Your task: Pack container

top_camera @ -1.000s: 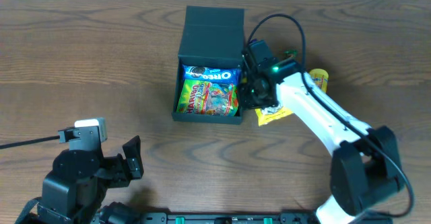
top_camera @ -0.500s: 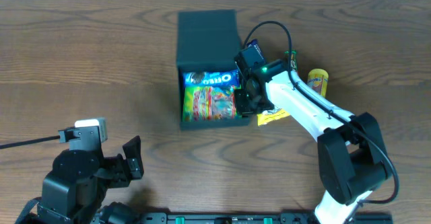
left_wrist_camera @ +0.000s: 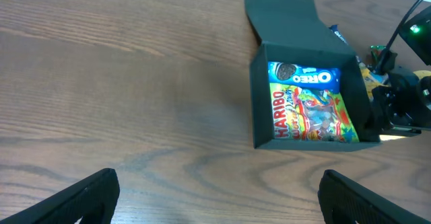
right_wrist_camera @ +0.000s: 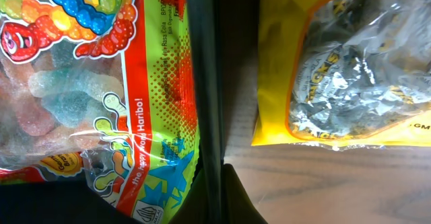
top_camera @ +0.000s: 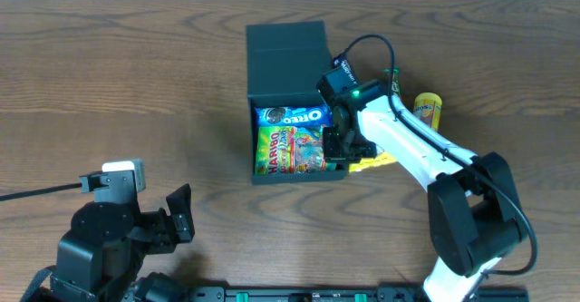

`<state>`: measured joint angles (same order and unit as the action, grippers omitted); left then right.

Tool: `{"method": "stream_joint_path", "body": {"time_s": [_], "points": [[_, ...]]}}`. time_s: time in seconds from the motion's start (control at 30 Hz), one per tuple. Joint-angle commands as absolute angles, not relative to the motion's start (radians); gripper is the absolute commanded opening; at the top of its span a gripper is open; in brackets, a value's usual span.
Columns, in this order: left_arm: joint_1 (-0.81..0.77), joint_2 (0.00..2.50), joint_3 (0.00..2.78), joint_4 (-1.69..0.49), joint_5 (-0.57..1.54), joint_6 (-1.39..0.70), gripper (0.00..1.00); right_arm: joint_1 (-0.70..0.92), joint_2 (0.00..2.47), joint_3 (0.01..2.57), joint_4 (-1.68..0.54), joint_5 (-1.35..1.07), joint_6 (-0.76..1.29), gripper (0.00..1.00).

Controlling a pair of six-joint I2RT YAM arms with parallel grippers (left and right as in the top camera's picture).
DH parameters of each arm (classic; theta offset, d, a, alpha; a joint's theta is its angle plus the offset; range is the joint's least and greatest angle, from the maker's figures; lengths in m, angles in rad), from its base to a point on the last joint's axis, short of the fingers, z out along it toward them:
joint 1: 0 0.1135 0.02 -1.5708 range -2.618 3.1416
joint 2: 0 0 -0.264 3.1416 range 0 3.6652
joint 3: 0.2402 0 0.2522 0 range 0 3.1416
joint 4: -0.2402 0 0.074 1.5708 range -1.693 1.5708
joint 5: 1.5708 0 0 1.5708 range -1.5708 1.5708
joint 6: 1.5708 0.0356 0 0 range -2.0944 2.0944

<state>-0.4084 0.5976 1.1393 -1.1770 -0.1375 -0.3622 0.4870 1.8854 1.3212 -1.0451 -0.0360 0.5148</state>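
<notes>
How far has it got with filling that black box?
Done: Oreo packet and Haribo packet lie inside the open container. In hand: the right gripper seems to pinch its right wall. Remaining: a yellow packet beside it and a yellow item farther right, lid unclosed.

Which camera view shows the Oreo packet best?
The left wrist view: the Oreo packet lies large and unobstructed in the container, its logo readable. The overhead view shows it smaller. The right wrist view misses it.
</notes>
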Motion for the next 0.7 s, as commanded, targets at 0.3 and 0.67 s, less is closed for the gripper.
{"method": "stream_joint_path", "body": {"time_s": [0.3, 0.67], "points": [[-0.404, 0.595, 1.139, -1.181, -0.137, -0.363, 0.95, 0.507, 1.894, 1.309, -1.075, 0.022, 0.590, 0.01], [-0.404, 0.595, 1.139, -1.193, -0.137, -0.363, 0.96, 0.510, 1.837, 1.361, -1.116, 0.010, 0.535, 0.69]]}}
